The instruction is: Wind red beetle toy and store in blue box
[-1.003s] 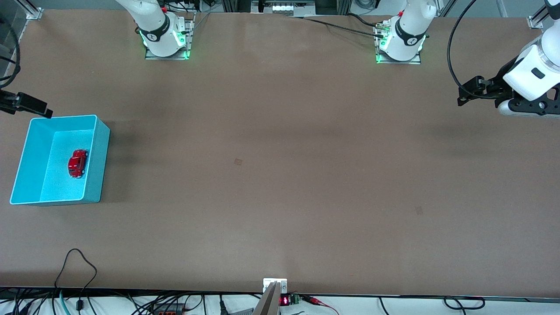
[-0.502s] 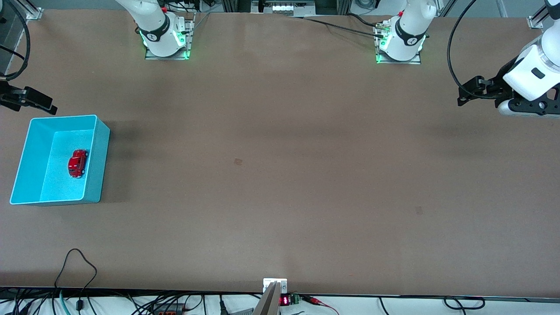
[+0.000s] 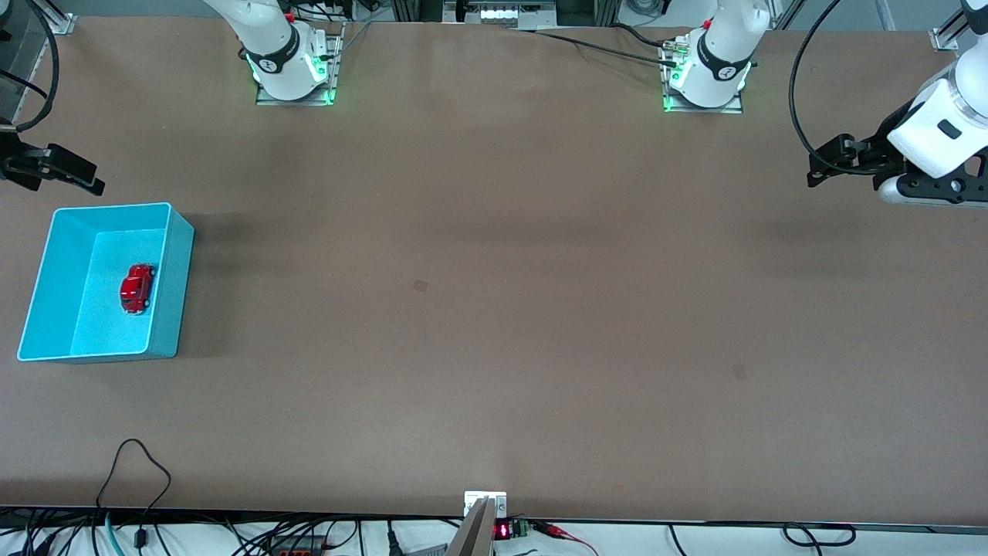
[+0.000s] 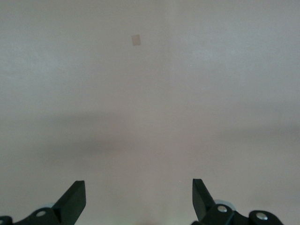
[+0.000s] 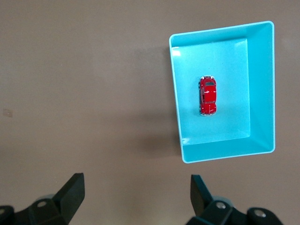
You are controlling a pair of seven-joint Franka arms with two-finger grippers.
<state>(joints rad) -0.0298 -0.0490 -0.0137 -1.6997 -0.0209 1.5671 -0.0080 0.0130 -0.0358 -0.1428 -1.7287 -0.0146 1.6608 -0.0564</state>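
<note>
Beetle sits inside the box, on its floor, on its wheels, nothing touching it; also seen in the right wrist view in the box. Box stands on the table at the right arm's end, open top, nothing over it.

Right end effector is up over bare table just beside the box's wall that is farther from the front camera; fingers spread apart, empty. Left end effector hangs over the left arm's end of the table, well apart from the box; fingers wide apart, empty.

Table is plain brown with a small darker square mark near the middle. Cables trail at the table edge nearest the front camera. Green lights glow at both arm bases.
</note>
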